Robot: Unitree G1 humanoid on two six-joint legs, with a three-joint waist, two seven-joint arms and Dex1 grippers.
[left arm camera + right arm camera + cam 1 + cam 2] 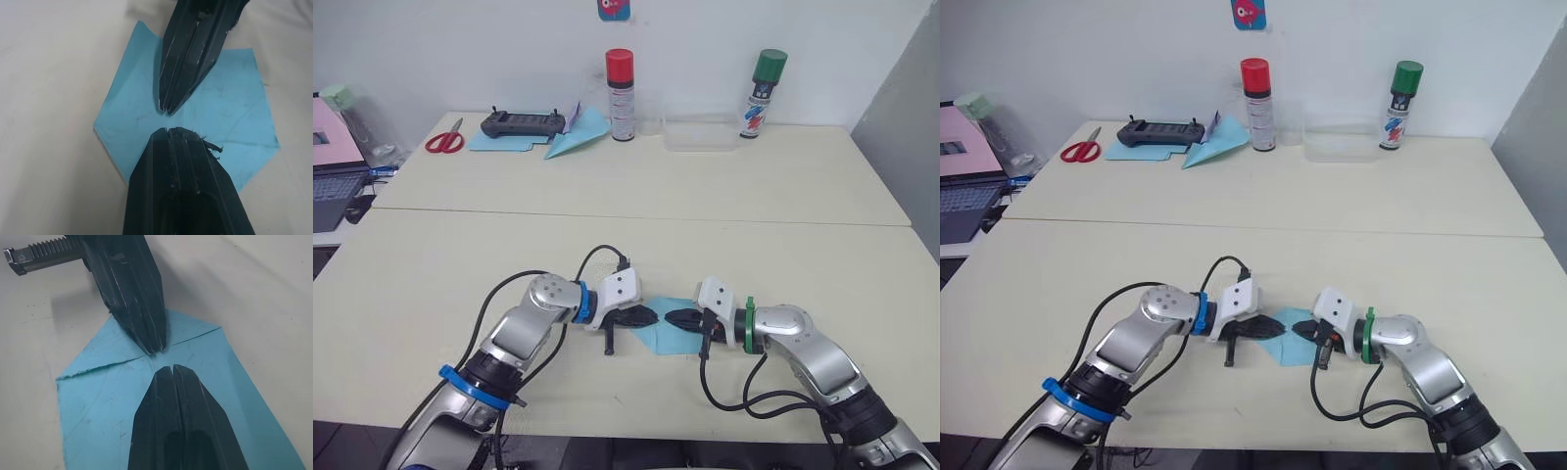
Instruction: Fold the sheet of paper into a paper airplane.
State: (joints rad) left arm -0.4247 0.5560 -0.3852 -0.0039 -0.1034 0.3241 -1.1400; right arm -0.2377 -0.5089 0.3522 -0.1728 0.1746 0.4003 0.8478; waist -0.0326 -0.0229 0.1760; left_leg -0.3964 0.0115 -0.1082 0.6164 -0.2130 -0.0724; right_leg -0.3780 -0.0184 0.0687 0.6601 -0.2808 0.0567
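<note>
Sheet of paper (pixel 230 103) flat (creased), left gripper (pixel 168 129) and right gripper (pixel 171 366) closed — tips nearly touching

Light-blue sheet of paper (pixel 668 336), black-fingered hands, red-capped can (pixel 621 95), green-capped can (pixel 763 94), red-handled scissors (pixel 444 140).

Two pale cream tables (pixel 636 186) pushed together before a plain white wall (pixel 460 49)
</note>
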